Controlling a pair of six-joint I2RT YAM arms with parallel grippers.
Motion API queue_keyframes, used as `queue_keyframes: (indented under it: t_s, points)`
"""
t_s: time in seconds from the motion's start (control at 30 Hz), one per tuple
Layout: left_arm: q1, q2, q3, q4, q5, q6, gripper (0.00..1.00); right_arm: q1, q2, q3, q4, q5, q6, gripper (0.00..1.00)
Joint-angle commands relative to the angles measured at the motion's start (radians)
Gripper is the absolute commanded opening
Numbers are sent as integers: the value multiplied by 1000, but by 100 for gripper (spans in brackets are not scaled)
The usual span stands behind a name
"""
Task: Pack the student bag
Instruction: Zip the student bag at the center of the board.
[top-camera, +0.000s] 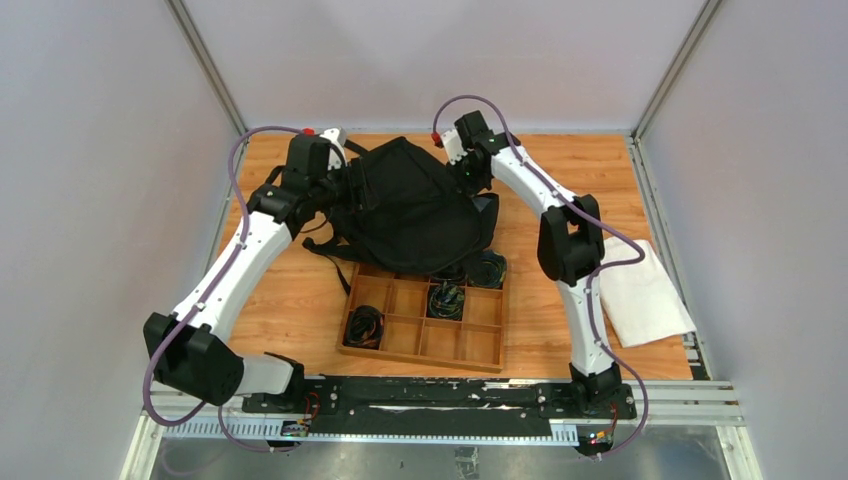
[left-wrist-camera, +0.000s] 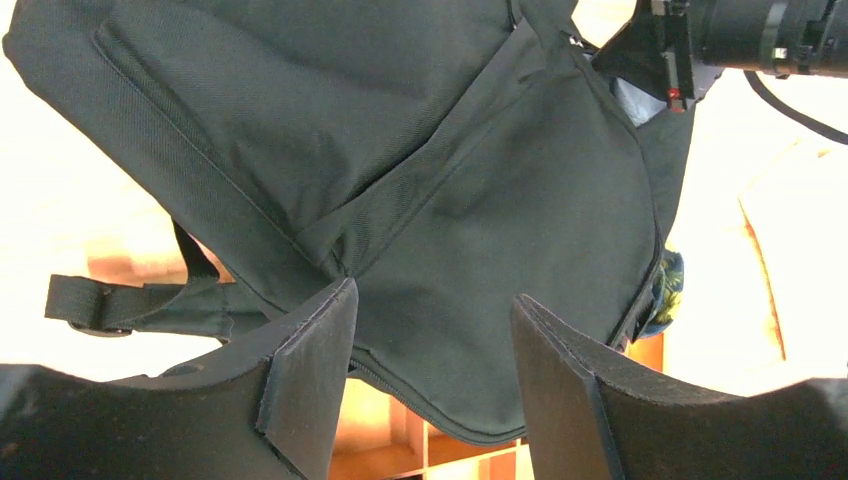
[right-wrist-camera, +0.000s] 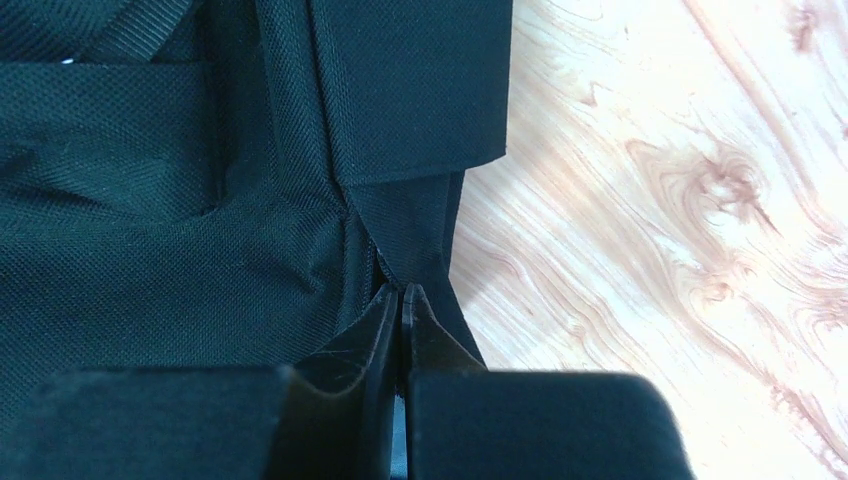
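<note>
The student bag, a floppy black backpack, lies at the back middle of the wooden table, its lower edge over the tray. My left gripper is at the bag's left side. In the left wrist view this gripper is open, its fingers wide apart, with the bag's fabric just beyond the tips. My right gripper is at the bag's upper right edge. In the right wrist view it is shut, the tips pinched on a seam at the edge of the bag.
A wooden compartment tray sits in front of the bag, with coiled cables in some compartments. A folded white cloth lies at the right. A loose black strap trails left of the bag. Something blue-green patterned shows at the bag's right edge.
</note>
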Motion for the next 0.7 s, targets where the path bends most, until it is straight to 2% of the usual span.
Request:
queue_keyframes:
  t_s: [0.0, 0.07, 0.27, 0.37, 0.47, 0.53, 0.67]
  points:
    - [-2, 1, -15, 10, 7, 15, 64, 10, -92, -35, 4, 30, -1, 3]
    - [-2, 3, -16, 13, 12, 13, 64, 9, -109, -45, 8, 12, 4, 6]
    - [-2, 10, -12, 17, 29, 10, 63, -1, -146, -86, 54, -43, 33, 7]
    - [-2, 10, -10, 19, 32, 12, 63, -1, -133, -75, 51, -55, 37, 17]
    - [-2, 9, -10, 20, 33, 14, 63, -2, -123, -71, 50, -62, 45, 18]
    - [-2, 11, -11, 19, 34, 16, 63, -4, -117, -69, 51, -61, 53, 26]
    - [-2, 15, -8, 24, 35, 18, 63, -5, -106, -61, 51, -67, 59, 26]
